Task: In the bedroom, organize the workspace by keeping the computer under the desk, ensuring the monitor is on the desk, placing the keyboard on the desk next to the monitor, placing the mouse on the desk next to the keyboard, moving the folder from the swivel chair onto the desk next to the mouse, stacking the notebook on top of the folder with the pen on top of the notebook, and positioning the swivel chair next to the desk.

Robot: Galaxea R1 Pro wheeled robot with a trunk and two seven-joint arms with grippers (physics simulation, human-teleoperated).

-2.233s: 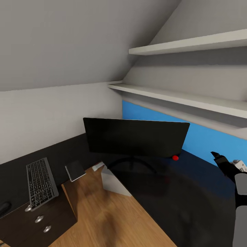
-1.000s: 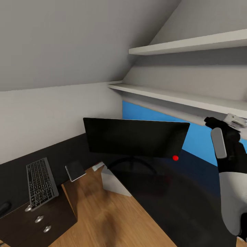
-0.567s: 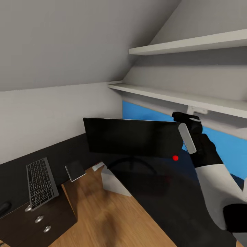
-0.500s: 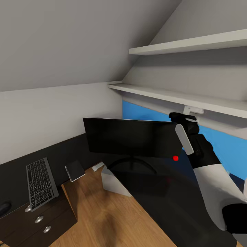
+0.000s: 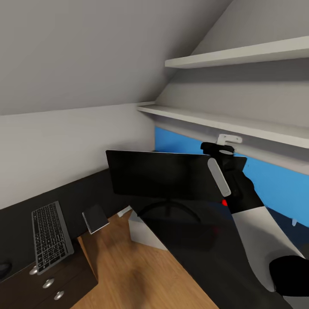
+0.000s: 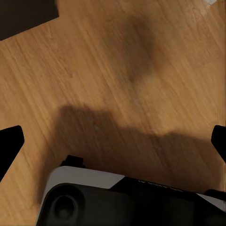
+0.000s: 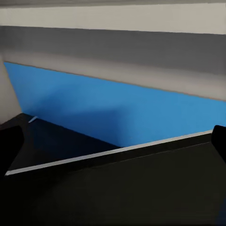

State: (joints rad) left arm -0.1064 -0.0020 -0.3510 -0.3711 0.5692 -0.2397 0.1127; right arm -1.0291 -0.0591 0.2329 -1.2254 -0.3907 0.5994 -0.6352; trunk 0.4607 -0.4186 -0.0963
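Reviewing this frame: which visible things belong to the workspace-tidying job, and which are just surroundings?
Job things:
monitor, right gripper at its top right corner
keyboard
notebook
computer, under the desk
mouse, cut off at the picture's edge

Surroundings:
wall shelves
blue wall panel
wood floor

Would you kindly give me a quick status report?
Right gripper open over wide black monitor's top edge. Left gripper open over wood floor. Monitor upright on black-topped desk; nothing blocking.
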